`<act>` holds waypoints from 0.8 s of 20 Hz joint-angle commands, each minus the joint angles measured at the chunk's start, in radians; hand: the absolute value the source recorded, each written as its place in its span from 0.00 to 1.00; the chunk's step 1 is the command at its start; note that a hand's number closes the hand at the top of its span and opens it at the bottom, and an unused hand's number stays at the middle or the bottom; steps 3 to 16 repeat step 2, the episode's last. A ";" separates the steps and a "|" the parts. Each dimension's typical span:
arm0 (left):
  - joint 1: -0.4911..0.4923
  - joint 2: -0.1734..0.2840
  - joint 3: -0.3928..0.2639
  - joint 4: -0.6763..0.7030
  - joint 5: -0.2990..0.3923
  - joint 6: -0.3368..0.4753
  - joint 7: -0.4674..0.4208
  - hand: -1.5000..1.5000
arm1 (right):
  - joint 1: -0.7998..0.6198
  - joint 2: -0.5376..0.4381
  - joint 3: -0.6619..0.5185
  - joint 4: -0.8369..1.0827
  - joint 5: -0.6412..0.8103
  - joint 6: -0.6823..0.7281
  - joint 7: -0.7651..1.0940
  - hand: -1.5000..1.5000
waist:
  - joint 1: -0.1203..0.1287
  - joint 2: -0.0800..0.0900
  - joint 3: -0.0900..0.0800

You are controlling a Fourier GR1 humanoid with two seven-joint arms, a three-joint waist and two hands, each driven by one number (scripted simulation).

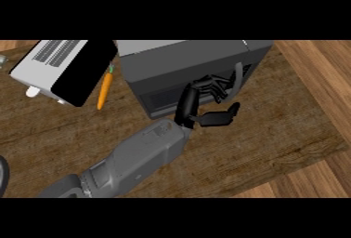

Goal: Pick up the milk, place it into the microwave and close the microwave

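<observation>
Wooden table [274,139], frame centre: dark microwave [185,69] with door seemingly shut, one hand [205,100] at its front, fingers curled and holding nothing; milk unseen, presumably inside; toaster [55,69] and carrot [104,90] upper left; task apparently near complete.

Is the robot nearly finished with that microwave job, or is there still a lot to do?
Probably near the end. The microwave door looks shut, and no milk shows on the counter, so it is likely inside, though that is hidden. One hand is at the door's front, fingers curled near the handle. What may be left is drawing the arm back. A carrot lies to the microwave's left.
</observation>
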 commanded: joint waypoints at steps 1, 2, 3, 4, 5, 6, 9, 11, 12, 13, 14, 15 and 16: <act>0.032 0.002 0.072 0.161 0.051 0.063 0.021 0.00 | 0.021 -0.013 -0.007 -0.030 -0.012 -0.008 0.014 0.00 | 0.026 0.003 -0.001; 0.050 0.002 0.073 0.163 0.062 0.056 0.017 0.00 | 0.045 0.000 -0.010 -0.039 -0.017 -0.012 0.009 0.00 | 0.020 -0.001 0.000; 0.050 0.002 0.073 0.163 0.062 0.056 0.017 0.00 | 0.045 0.000 -0.010 -0.039 -0.017 -0.012 0.009 0.00 | 0.020 -0.001 0.000; 0.050 0.002 0.073 0.163 0.062 0.056 0.017 0.00 | 0.045 0.000 -0.010 -0.039 -0.017 -0.012 0.009 0.00 | 0.020 -0.001 0.000; 0.050 0.002 0.073 0.163 0.062 0.056 0.017 0.00 | 0.045 0.000 -0.010 -0.039 -0.017 -0.012 0.009 0.00 | 0.020 -0.001 0.000; 0.050 0.002 0.073 0.163 0.062 0.056 0.017 0.00 | 0.045 0.000 -0.010 -0.039 -0.017 -0.012 0.009 0.00 | 0.020 -0.001 0.000; 0.050 0.002 0.073 0.163 0.062 0.056 0.017 0.00 | 0.045 0.000 -0.010 -0.039 -0.017 -0.012 0.009 0.00 | 0.020 -0.001 0.000; 0.050 0.002 0.073 0.163 0.062 0.056 0.017 0.00 | 0.045 0.000 -0.010 -0.039 -0.017 -0.012 0.009 0.00 | 0.020 -0.001 0.000; 0.050 0.002 0.073 0.163 0.062 0.056 0.017 0.00 | 0.045 0.000 -0.010 -0.039 -0.017 -0.012 0.009 0.00 | 0.020 -0.001 0.000; 0.050 0.002 0.073 0.163 0.062 0.056 0.017 0.00 | 0.045 0.000 -0.010 -0.039 -0.017 -0.012 0.009 0.00 | 0.020 -0.001 0.000; 0.050 0.002 0.073 0.163 0.062 0.056 0.017 0.00 | 0.045 0.000 -0.010 -0.039 -0.017 -0.012 0.009 0.00 | 0.020 -0.001 0.000; 0.050 0.002 0.073 0.163 0.062 0.056 0.017 0.00 | 0.045 0.000 -0.010 -0.039 -0.017 -0.012 0.009 0.00 | 0.020 -0.001 0.000; 0.050 0.002 0.073 0.163 0.062 0.056 0.017 0.00 | 0.045 0.000 -0.010 -0.039 -0.017 -0.012 0.009 0.00 | 0.020 -0.001 0.000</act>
